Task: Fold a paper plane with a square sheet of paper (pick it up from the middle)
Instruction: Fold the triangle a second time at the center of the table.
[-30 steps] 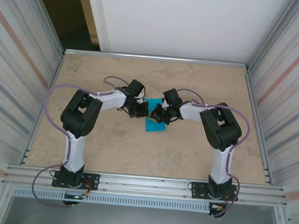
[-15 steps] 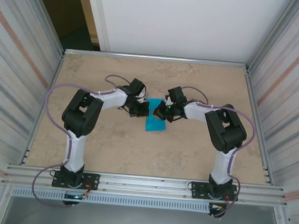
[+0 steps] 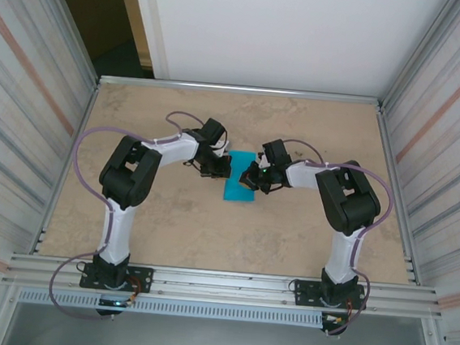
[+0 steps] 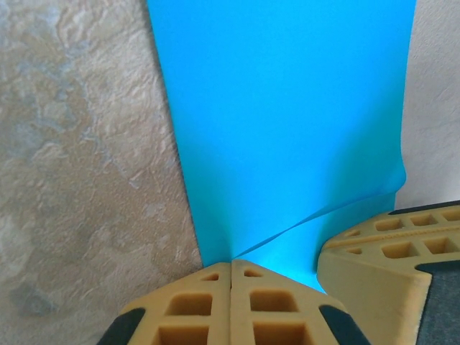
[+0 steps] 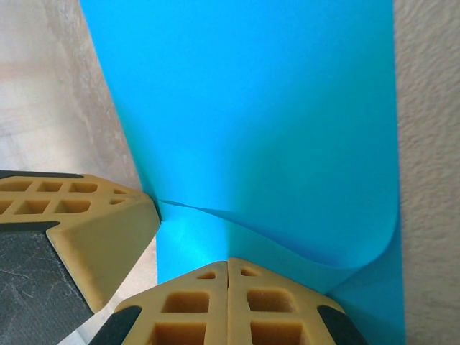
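Left wrist view: the smooth teal square sheet of paper (image 4: 287,129) is rippling; the left end effector (image 4: 230,264) and right end effector (image 5: 228,261), both pressed together, are touching it.

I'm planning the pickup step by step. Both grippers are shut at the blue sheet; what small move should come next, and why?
Probably keep the left gripper still and slide the right one slightly to the right across the sheet, jaws shut. The left gripper and right gripper seem to pinch the square sheet of paper side by side; a ripple stands up between them while the rest lies flat on the table.
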Tool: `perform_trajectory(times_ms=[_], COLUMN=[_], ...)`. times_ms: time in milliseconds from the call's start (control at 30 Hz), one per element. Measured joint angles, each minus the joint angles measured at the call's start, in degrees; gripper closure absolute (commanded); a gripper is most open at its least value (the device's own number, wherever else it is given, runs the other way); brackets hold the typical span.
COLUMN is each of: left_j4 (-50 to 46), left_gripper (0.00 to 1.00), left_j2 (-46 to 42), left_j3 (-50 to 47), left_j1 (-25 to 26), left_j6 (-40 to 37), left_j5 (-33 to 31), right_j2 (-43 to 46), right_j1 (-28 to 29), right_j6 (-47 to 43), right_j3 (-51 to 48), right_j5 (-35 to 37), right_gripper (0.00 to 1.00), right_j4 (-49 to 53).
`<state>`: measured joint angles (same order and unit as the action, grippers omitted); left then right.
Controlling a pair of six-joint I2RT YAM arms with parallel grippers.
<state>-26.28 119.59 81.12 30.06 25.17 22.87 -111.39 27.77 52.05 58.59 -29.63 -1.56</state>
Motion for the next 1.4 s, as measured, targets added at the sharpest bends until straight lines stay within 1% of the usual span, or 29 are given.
perform_trajectory(times_ms=[300, 433, 567, 633, 733, 867, 967, 1033, 1167, 1267, 1400], left_j4=[0.31, 0.33, 0.31, 0.31, 0.17, 0.09, 0.07, 0.07, -0.04, -0.04, 0.07], left_gripper=[1.00, 1.00, 1.00, 1.00, 1.00, 1.00, 1.00, 1.00, 1.00, 1.00, 1.00], left_j2=[0.33, 0.35, 0.42, 0.48, 0.61, 0.63, 0.63, 0.63, 0.74, 0.85, 1.01], left_j3=[-0.02, -0.02, 0.00, 0.00, 0.15, 0.20, 0.22, 0.22, 0.31, 0.31, 0.31], left_j1=[-0.42, -0.46, -0.55, -0.68, -0.74, -0.74, -0.74, -0.74, -0.81, -0.96, -1.29], left_j6=[-0.02, -0.15, -0.44, -0.55, -0.57, -0.57, -0.57, -0.55, -0.52, -0.50, -0.50], left_j5=[1.11, 1.16, 1.42, 1.66, 2.05, 2.12, 2.12, 2.10, 2.10, 2.36, 3.17], right_j2=[1.40, 4.33, 6.36, 7.06, 6.95, 5.16, 2.73, 0.90, -0.90, -0.39, 2.29], right_j1=[-1.01, -3.45, -5.81, -5.14, -1.86, 2.10, 2.56, 1.77, -1.31, -3.45, -6.43], right_j6=[0.04, 0.02, -0.72, -2.05, -3.93, -4.81, -4.76, -4.50, -2.27, -1.09, -1.03], right_j3=[-4.48, -6.97, -6.91, -5.55, -1.62, 2.89, 3.85, 3.67, 0.57, -1.73, -5.18], right_j5=[-1.27, 0.24, 3.26, 4.39, 5.46, 5.38, 4.94, 4.22, 1.01, -0.42, 0.50], right_gripper=[1.00, 1.00, 1.00, 1.00, 1.00, 1.00, 1.00, 1.00, 1.00, 1.00, 1.00], right_j4=[-6.29, -4.70, -1.60, 0.55, 3.04, 3.08, 2.69, 2.25, -2.80, -5.79, -6.56])
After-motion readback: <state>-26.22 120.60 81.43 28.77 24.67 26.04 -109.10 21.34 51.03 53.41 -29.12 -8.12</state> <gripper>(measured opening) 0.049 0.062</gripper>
